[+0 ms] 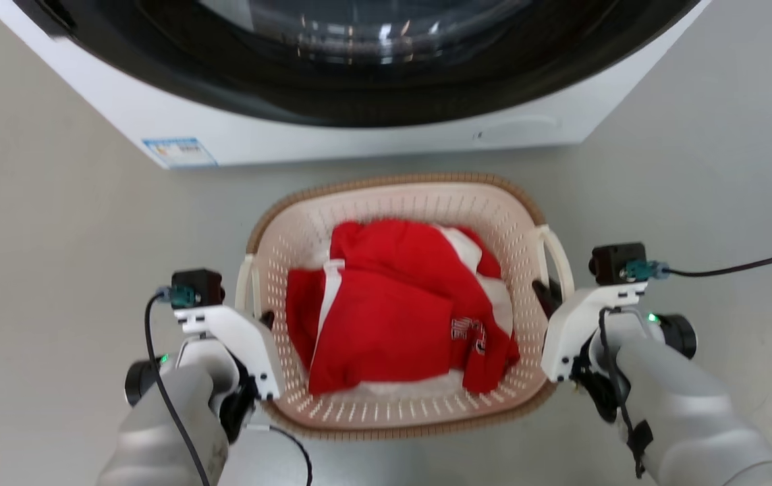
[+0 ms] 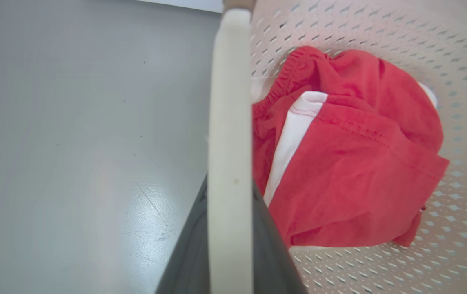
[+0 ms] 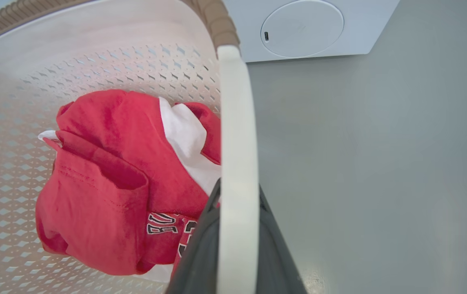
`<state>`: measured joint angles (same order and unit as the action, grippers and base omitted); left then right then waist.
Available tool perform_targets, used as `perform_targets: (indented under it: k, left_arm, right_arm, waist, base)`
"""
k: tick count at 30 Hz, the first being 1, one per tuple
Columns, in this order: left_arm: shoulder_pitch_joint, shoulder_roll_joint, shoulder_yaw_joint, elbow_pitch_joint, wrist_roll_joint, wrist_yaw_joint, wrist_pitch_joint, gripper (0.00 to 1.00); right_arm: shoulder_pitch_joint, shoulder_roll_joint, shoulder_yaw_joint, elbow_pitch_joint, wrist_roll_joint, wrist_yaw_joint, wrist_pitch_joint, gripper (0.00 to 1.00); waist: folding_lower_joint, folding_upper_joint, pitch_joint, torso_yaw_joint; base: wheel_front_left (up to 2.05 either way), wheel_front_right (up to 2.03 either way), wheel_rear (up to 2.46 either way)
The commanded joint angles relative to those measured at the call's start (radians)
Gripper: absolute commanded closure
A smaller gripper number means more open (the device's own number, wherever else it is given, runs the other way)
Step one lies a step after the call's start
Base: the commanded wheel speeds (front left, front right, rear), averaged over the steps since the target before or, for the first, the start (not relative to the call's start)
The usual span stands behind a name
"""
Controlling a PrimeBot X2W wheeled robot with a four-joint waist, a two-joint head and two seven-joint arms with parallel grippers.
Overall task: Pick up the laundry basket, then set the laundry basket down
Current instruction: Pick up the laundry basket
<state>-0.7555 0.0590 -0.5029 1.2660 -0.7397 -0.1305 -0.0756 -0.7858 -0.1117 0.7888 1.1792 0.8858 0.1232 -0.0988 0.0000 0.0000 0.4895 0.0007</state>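
Where the washer (image 1: 359,135) stands cut off at the top, the laundry basket (image 1: 393,182) is just before it over the floor (image 1: 55,270), red and white clothing (image 1: 393,304) heaped inside. The left gripper (image 1: 263,318) is clamped on the left handle (image 2: 229,143), the right gripper (image 1: 546,295) on the right handle (image 3: 237,163). The fingers (image 2: 186,253) lie mostly hidden behind the handles; whether the basket touches the floor is unclear.

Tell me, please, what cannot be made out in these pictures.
1. Whether the basket is off the floor: the head view looks from above, and the basket's own body hides its underside.
2. Top of the washer: cut off by the head view's upper edge.
3. Text on the washer's label: too small and blurred in the head view.
4. Anything under the clothes: the cloth covers it in all views.
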Motion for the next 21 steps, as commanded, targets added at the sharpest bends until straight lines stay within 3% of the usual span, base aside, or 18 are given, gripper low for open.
perform_targets:
  k: [1,21]
  left_arm:
    - [0.035,0.029,0.008,-0.006,-0.013,0.000,0.006,1.00]
    - [0.180,0.030,-0.079,-0.004,-0.097,0.000,0.130,1.00]
  right_arm:
    - [0.047,0.014,0.030,-0.009,0.019,0.008,0.015,1.00]
    - [0.151,-0.001,0.158,-0.030,0.177,0.008,0.137,1.00]
  waist:
    - [0.0000,0.0000,-0.084,-0.013]
    - [0.0000,0.0000,-0.361,-0.027]
  base:
    - [0.00,0.00,0.00]
    - [0.00,0.00,0.00]
